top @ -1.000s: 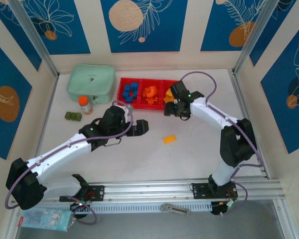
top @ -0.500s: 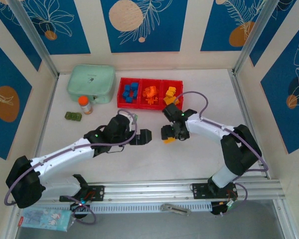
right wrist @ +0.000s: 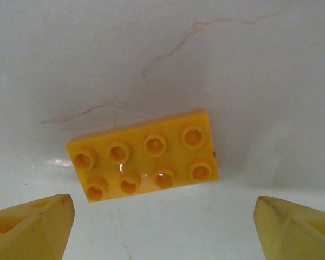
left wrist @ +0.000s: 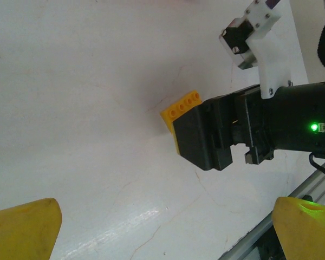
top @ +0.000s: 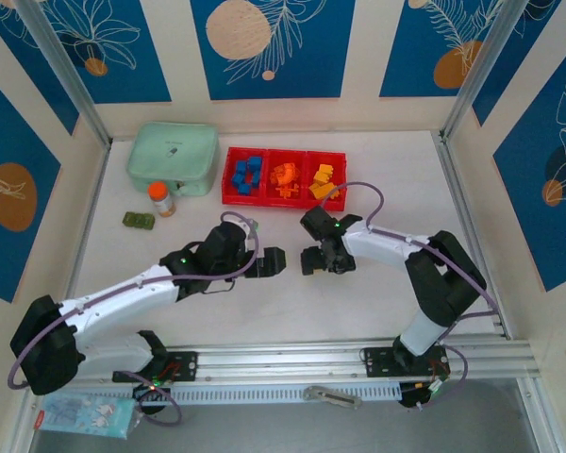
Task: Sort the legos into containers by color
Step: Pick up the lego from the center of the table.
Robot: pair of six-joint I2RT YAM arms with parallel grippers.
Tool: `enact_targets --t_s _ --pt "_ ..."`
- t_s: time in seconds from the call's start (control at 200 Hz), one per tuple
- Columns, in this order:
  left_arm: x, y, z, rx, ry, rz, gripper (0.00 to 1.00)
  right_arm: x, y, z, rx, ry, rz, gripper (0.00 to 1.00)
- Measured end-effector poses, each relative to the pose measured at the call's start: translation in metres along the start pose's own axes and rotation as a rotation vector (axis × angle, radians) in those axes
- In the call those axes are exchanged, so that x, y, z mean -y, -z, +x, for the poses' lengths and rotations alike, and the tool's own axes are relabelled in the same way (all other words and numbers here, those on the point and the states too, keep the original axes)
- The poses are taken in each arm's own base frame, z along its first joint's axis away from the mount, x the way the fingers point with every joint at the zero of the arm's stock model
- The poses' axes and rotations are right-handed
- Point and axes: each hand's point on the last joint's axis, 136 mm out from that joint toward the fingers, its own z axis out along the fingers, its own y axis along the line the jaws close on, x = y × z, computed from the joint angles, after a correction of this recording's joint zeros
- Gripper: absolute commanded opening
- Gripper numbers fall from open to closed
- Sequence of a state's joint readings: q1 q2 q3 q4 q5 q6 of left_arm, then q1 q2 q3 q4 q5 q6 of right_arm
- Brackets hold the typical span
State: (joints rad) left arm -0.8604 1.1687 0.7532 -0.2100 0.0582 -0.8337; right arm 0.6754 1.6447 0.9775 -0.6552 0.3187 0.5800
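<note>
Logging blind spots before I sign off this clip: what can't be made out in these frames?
1. Right wrist view: the bottom edge cuts off the right pincer behind its fingertips, so their height beside the yellow brick is unclear.
2. Top view: that pincer covers the brick.
3. Left wrist view: the pincer's black body hides part of the brick.
4. Top view: the bricks in the red tray are too small to count.

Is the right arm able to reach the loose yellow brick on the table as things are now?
Probably yes: the right end effector hangs open right over the yellow brick, and nothing lies between them.
</note>
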Motion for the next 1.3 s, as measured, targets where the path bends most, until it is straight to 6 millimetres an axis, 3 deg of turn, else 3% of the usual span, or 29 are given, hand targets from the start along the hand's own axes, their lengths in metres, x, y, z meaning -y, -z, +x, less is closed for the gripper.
enact_targets --t_s 0.2,0.825,0.99,1.155,1.3 --pt "-0.002 0.002 -0.001 0.014 -0.001 -0.006 0.99 -0.004 -0.006 -0.009 0.002 0.019 0.008 0.88" --pt "-0.006 0.002 -0.001 0.015 -0.001 -0.023 0.99 -0.006 -0.015 -0.016 -0.011 0.075 0.032 0.57" --pt "-0.007 0.001 0.000 0.011 -0.001 -0.027 0.99 -0.007 -0.014 -0.016 -0.010 0.075 0.026 0.56" --pt "-0.007 0.001 0.001 0.007 -0.003 -0.030 0.99 -0.006 -0.007 -0.019 0.002 0.068 0.016 0.56" --pt "-0.006 0.003 0.000 0.004 -0.022 -0.035 0.99 -0.006 0.012 -0.032 0.046 0.053 -0.006 0.56"
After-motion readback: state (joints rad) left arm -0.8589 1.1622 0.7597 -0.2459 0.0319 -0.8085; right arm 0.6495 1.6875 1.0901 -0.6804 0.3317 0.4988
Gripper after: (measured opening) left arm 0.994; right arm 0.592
